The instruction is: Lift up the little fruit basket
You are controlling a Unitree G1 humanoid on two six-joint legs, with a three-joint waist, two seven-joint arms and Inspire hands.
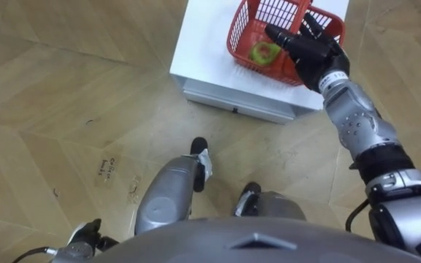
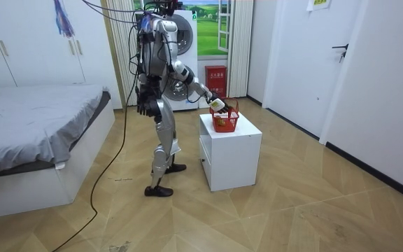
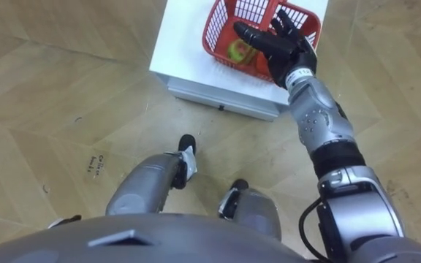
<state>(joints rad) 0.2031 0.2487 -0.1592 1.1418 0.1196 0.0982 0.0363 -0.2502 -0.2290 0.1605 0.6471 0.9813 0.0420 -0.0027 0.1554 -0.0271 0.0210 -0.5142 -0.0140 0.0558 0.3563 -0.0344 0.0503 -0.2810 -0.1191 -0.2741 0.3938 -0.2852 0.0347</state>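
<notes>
A red wire-sided fruit basket stands on a white cabinet in front of me, with a green apple in it. My right hand reaches out over the basket's near right rim, open, its fingers straight and spread above the fruit and curled around nothing. In the room view I stand upright beside the cabinet, right hand stretched to the basket. My left hand hangs idle at my side and shows at the lower left of the left eye view.
The cabinet has a drawer front facing my feet. Wooden floor lies open all around it. A bed stands at the room view's left, and a washing machine and a red box are behind me.
</notes>
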